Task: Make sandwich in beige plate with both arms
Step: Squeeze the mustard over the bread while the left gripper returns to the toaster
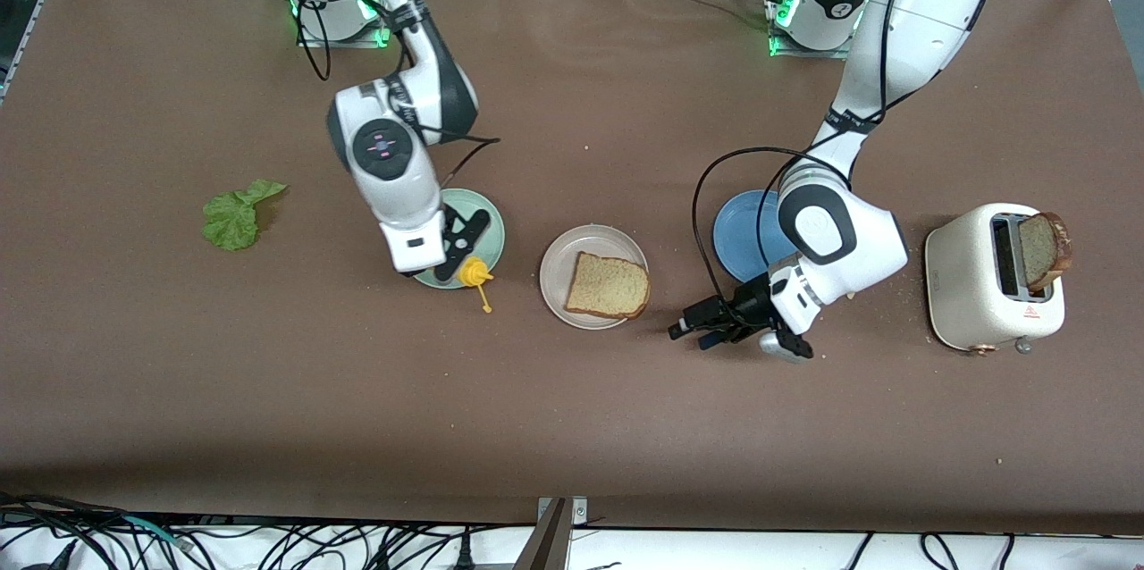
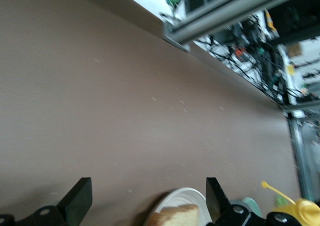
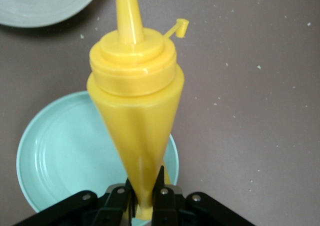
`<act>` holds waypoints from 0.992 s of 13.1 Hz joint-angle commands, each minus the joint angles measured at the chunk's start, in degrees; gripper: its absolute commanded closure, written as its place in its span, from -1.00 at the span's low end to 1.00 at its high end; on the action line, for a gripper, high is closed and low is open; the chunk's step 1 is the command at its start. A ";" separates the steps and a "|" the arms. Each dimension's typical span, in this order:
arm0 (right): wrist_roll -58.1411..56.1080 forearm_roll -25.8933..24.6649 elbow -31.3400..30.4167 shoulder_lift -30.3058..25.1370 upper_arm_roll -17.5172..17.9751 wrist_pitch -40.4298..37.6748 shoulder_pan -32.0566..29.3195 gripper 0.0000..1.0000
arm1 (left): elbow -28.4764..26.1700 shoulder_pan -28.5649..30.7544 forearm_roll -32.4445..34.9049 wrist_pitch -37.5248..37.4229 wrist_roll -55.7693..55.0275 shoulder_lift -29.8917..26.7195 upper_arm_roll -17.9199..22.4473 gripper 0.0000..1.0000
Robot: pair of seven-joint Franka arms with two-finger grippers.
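On the round, shallow beige plate (image 1: 554,271) at the middle of the brown desk (image 1: 572,427), a square slice of brown bread (image 1: 609,286) is lying flat. Just beside the plate, toward the right arm's end of the desk, the right tool (image 1: 458,259) is hanging over the rim of a round mint-green plate (image 1: 490,226), its fingers pinching the thin end of a yellow plastic squeeze bottle (image 3: 135,116) whose nozzle is pointing toward the beige plate. Toward the left arm's end, the left tool (image 1: 693,329) is hovering low over the desk near the beige plate, spread wide and carrying nothing. A round blue plate (image 1: 737,230) is sitting beside that arm. A cream toaster (image 1: 970,284) with a second browned slice (image 1: 1041,248) sticking up from its slot is standing well apart from the beige plate, and a ruffled green lettuce leaf (image 1: 237,214) is lying well apart from it at the right arm's end.
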 commanded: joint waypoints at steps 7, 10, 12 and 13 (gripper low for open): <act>7.35 -18.37 23.59 17.91 -0.91 -18.55 9.36 0.95 | -7.20 3.51 15.92 -0.81 -2.50 -7.35 1.45 -1.00; 7.26 -21.71 25.80 20.03 -0.91 -19.18 10.94 0.93 | -6.50 7.73 31.45 -10.28 -11.53 -9.89 1.88 -1.00; 8.13 -26.10 27.91 22.40 -1.09 -19.70 13.23 0.94 | -3.62 11.76 42.80 -18.96 -17.60 -11.30 1.80 -1.00; 10.75 -27.78 28.35 22.93 -1.00 -20.66 13.41 0.94 | -1.86 13.18 45.12 -23.10 -18.41 -11.83 1.80 -1.00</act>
